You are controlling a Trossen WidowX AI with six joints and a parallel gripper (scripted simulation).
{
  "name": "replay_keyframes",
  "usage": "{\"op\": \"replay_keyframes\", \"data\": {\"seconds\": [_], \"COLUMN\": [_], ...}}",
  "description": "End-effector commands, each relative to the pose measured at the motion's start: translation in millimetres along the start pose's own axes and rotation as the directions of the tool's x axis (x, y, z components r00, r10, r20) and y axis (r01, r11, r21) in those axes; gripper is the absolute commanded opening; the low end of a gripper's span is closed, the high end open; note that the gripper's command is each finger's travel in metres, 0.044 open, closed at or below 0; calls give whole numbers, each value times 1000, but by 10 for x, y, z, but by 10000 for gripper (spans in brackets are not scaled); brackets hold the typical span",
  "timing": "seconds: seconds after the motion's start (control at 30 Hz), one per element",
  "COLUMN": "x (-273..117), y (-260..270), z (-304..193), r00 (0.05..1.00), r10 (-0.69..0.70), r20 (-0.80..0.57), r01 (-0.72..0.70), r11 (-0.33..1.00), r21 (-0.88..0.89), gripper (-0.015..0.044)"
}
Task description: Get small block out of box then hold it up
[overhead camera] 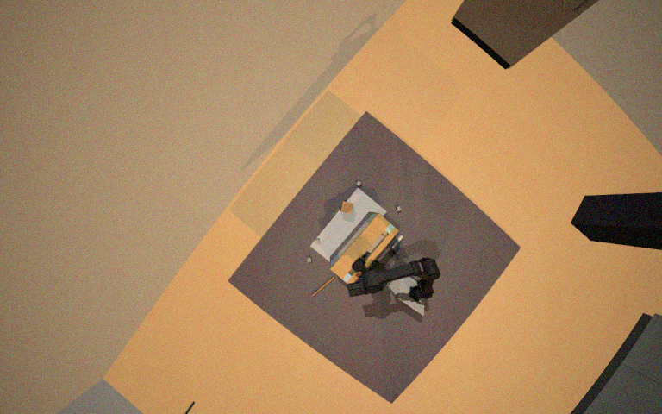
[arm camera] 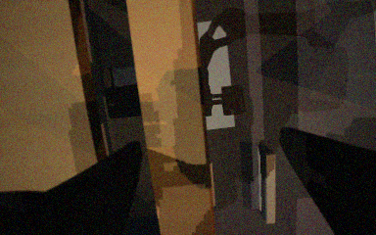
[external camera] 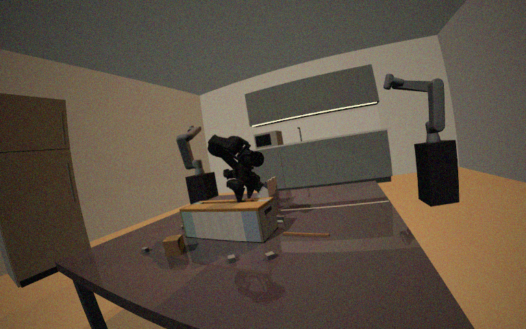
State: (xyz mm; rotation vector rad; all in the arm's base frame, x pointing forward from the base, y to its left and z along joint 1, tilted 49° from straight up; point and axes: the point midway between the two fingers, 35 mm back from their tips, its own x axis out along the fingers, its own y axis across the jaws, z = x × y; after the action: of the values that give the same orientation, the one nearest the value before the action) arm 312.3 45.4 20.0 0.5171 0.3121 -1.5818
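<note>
The box (overhead camera: 341,269) (external camera: 222,225) (arm camera: 168,29) stands upright on the dark table (overhead camera: 390,360) (external camera: 348,279), with a slotted orange top and pale sides. My gripper (external camera: 244,198) (arm camera: 211,141) is open, with nothing between its fingers. It points down at the box top, with its fingertips close to the slot. In the wrist view one finger is over the slot side and the other is beyond the box's edge, above the table. Whether a fingertip touches the top is unclear. I cannot make out the small block or the shelf; the top, the arm and shadow hide the inside.
A wooden cube (overhead camera: 346,207) (external camera: 173,245) and several small grey cubes, one of them a grey cube (overhead camera: 309,260), lie around the box. An orange stick (overhead camera: 322,286) (external camera: 306,234) lies off one end. A narrow pale piece (arm camera: 270,188) stands beside the box.
</note>
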Motion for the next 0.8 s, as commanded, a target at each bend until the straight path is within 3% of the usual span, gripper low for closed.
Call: {"op": "replay_keyframes", "data": {"seconds": [0.0, 0.77], "x": [86, 305], "y": [-4, 0], "z": [-22, -44], "r00": [1000, 1000], "r10": [-5, -22], "r20": [9, 4], "r01": [6, 22], "r11": [1000, 1000], "r21": [-11, -3], "gripper": [400, 400]}}
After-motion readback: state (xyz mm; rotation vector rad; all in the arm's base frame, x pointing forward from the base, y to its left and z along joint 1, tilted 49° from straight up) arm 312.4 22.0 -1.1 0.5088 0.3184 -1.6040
